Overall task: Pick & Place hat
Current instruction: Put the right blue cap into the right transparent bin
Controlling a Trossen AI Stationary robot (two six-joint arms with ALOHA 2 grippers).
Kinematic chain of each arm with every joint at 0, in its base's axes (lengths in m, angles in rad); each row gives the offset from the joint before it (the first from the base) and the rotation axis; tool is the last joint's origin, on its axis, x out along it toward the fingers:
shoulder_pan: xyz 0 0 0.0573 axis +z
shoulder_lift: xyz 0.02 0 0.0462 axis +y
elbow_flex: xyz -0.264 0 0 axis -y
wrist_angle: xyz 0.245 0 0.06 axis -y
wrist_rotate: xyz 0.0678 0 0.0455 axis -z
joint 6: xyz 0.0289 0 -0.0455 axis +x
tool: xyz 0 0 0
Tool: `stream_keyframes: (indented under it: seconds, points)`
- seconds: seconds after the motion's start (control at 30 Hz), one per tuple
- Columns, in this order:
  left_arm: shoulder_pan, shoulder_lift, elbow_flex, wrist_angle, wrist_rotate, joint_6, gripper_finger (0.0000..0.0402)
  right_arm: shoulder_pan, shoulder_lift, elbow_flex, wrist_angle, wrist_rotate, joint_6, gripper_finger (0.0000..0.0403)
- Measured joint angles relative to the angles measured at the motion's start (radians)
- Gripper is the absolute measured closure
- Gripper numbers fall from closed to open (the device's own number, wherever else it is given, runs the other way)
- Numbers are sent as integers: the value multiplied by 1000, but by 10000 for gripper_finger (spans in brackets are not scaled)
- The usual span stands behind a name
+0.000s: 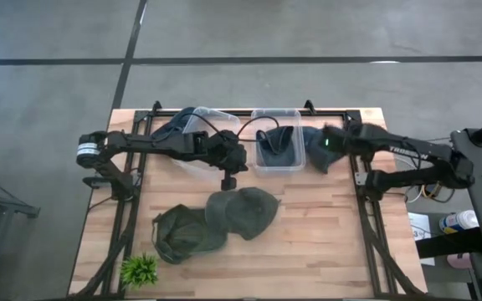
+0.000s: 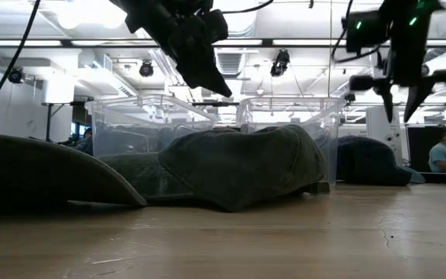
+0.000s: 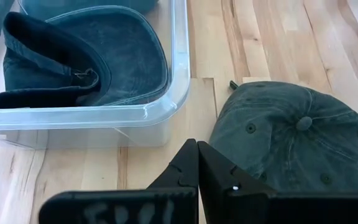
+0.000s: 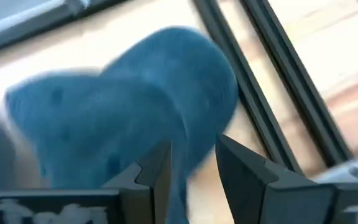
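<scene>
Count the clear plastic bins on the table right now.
2, side by side at the table's far edge: the left bin partly under the left arm, the right bin holding a dark hat. No others visible.

Overhead and table-level views share the bins — wrists seemingly close.

Blue hat blurred in right wrist view — nearest hat cut off at low view's edge

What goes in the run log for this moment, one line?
left tool shut, empty, above green hat | right tool open above blue hat beside bin | no hat held
</scene>
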Motion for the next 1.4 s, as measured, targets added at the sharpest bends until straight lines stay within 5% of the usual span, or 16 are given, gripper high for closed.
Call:
stream_keyframes:
  seconds: [0.2,0.47,0.77,1.03,1.3,1.4]
  points:
    - [0,0,0,-10,-1,-2,401,-299,59,-39,259,-149,-278,278]
    - [0,0,-7,-62,-2,-2,401,-481,198,-6,278,-130,-463,288]
    - [4,0,-9,-68,-2,12,401,-553,413,8,278,-135,-405,289]
    - [6,0,-10,-67,-4,13,401,-551,530,87,148,-191,123,268]
    - [7,0,-10,-67,-5,38,401,-549,529,254,184,-231,-2,259]
    - [9,0,-10,-67,-5,44,401,-550,531,303,285,-302,-172,265]
